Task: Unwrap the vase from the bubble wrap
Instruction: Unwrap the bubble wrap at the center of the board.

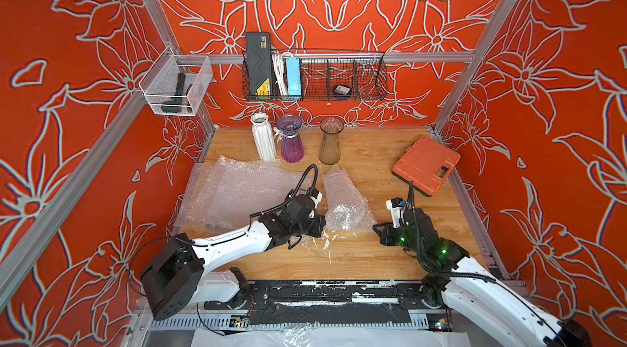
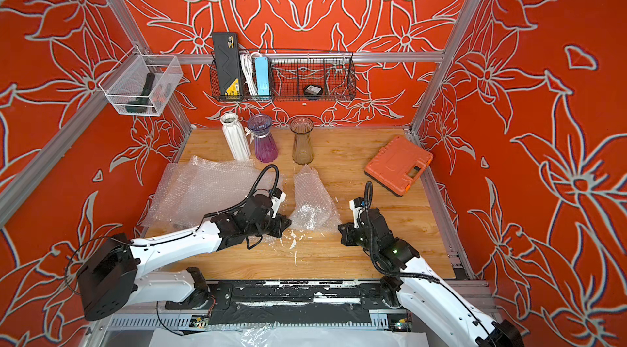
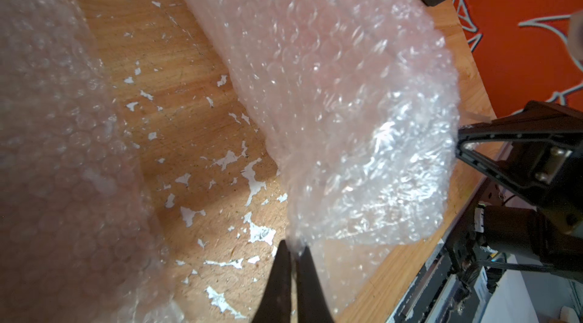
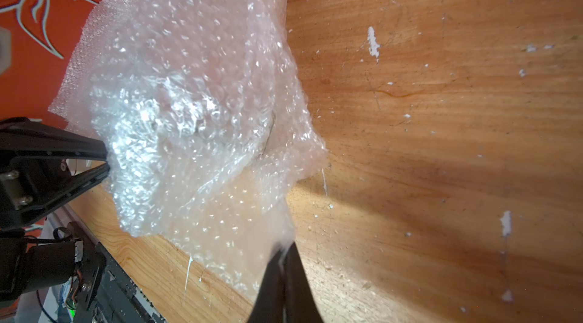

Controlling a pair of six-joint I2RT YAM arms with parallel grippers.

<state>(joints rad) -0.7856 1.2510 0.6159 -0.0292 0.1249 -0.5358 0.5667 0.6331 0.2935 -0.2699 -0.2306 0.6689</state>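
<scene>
1. The wooden counter (image 1: 356,257) is flecked with white chips along its near part, in front of both arms.
2. The left pincer (image 3: 293,250) has its jaws drawn narrow, and they nip a thin edge of the bubble wrap bundle (image 1: 344,199). In both top views it meets the bundle's near left corner (image 2: 286,223).
3. The right pincer (image 4: 285,250) is likewise almost closed, with a wisp of the same wrap caught between its tips. It reaches in at the bundle's near right corner (image 1: 375,226).
4. The bubble wrap bundle lies on the counter between the two pincers. It is crumpled and broad at the near end and tapers away toward the back. In the right wrist view a dark curved edge shows through the plastic, but I cannot tell what it is.
5. Loose bubble wrap sheets (image 1: 234,192) lie spread flat on the left half of the counter, partly under the left arm.
6. An orange tool case (image 1: 425,165) rests tilted at the right edge.
7. At the back three bare vases stand upright. A white ribbed vase (image 1: 263,138) touches a purple glass vase (image 1: 291,140), and an amber glass vase (image 1: 330,141) stands apart from them.
8. On the walls hang a black wire basket (image 1: 369,91) and a clear mesh bin (image 1: 159,94).
</scene>
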